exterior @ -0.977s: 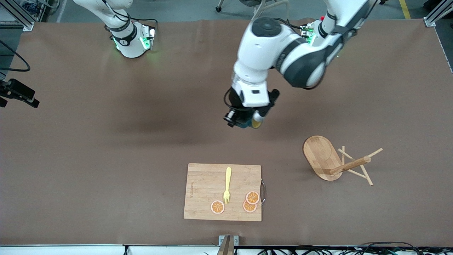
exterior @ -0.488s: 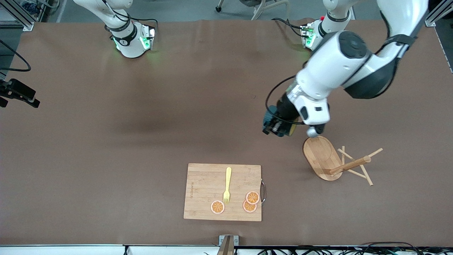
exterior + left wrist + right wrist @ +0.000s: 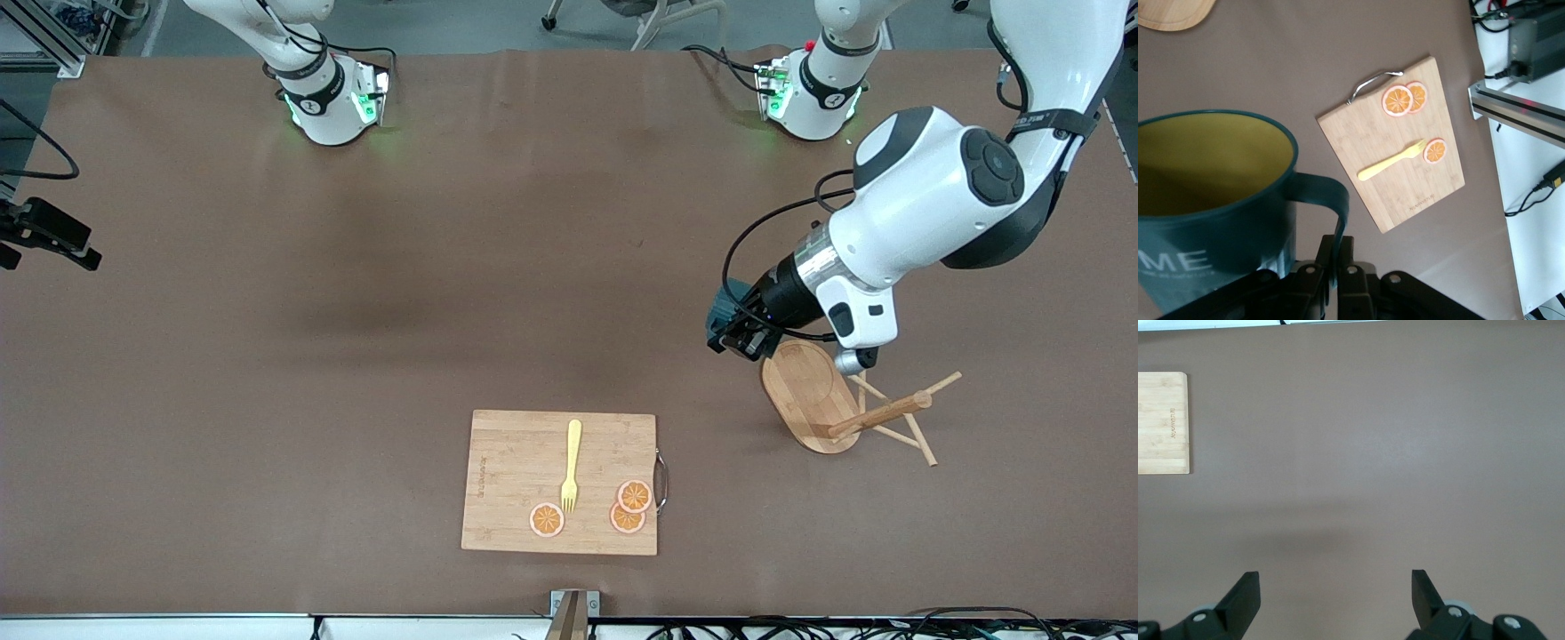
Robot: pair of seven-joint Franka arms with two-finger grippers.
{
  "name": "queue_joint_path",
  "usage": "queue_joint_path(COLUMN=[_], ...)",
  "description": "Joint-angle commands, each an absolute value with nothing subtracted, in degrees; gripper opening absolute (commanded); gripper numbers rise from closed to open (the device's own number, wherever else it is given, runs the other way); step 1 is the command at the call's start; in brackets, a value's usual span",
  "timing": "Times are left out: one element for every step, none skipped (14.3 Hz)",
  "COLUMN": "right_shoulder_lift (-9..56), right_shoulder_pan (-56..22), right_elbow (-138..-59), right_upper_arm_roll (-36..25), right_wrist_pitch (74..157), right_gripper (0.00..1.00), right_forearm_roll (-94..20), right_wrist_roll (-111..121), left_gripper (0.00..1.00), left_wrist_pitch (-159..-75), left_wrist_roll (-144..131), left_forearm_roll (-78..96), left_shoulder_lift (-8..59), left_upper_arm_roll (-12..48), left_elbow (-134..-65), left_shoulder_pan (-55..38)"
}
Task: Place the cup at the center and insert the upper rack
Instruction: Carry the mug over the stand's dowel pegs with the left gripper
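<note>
Upper left of front frame: right arm's base only; this arm waits, its claw visible at that view's left edge.
Right gripper [image 3: 1331, 600]: seen at the front view's left edge and in its own wrist view, fingers spread wide with nothing between them, over bare brown table [image 3: 267, 356]; a corner of the cutting board [image 3: 1163, 423] shows at that frame's left edge.
Lower centre of front frame: cutting board [image 3: 560, 482], metal handle toward the left arm's end; on it a yellow fork [image 3: 571, 466] and three orange slices [image 3: 628, 507].
Right of centre, front frame: left gripper [image 3: 742, 336] in the air, well above the table beside the rack's base edge.
Cup [image 3: 725, 307]: only a sliver of teal shows in the front view, the rest covered by the wrist.
Left wrist view: cup [image 3: 1218, 200] fills the lower left of the frame, yellow inside, white letters "ME" cut off; black fingers [image 3: 1338, 267] pressed together on its handle.
Upper rack [image 3: 845, 400]: standing upright on the table, oval base flat, post and pegs above it; wrist view catches only a bit of its base [image 3: 1171, 13].
</note>
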State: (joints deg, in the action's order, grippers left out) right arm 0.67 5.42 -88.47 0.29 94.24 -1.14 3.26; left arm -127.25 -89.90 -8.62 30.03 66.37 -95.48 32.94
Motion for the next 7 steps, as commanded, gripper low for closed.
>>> queue_joint_path(right_shoulder_lift=[0.4,0.4,0.4,0.4,0.4,0.4,0.4], right_shoulder_pan=[4.7,4.7,4.7,4.8,4.9,5.0,5.2], right_elbow=[-88.8,-88.8,-88.8,-88.8,-88.8,-88.8,-88.8], right_upper_arm_roll=[0.3,0.4,0.3,0.4,0.3,0.3,0.3], right_wrist_pitch=[94.2,94.2,94.3,94.2,94.3,94.3,94.2], right_gripper=[1.0,1.0,1.0,1.0,1.0,1.0,1.0], right_forearm_roll=[-0.4,-0.4,-0.4,-0.3,-0.3,-0.3,-0.3], right_wrist_roll=[3.6,3.5,3.6,3.6,3.6,3.5,3.6], left_gripper=[0.0,0.0,0.0,0.0,0.0,0.0,0.0], left_wrist_pitch=[-127.2,-127.2,-127.2,-127.2,-127.2,-127.2,-127.2], left_wrist_roll=[-88.5,-88.5,-88.5,-88.5,-88.4,-87.9,-87.4], left_forearm_roll=[-7.5,-7.4,-7.4,-7.3,-7.1,-5.6,-3.8], left_shoulder_lift=[32.9,33.9,35.1,35.9,36.1,36.5,36.5], left_upper_arm_roll=[67.1,67.1,67.1,67.1,67.2,67.2,67.2], left_elbow=[-95.8,-95.7,-95.7,-95.7,-95.6,-95.6,-95.6], left_shoulder_pan=[35.4,36.1,36.6,36.9,37.5,38.1,38.8])
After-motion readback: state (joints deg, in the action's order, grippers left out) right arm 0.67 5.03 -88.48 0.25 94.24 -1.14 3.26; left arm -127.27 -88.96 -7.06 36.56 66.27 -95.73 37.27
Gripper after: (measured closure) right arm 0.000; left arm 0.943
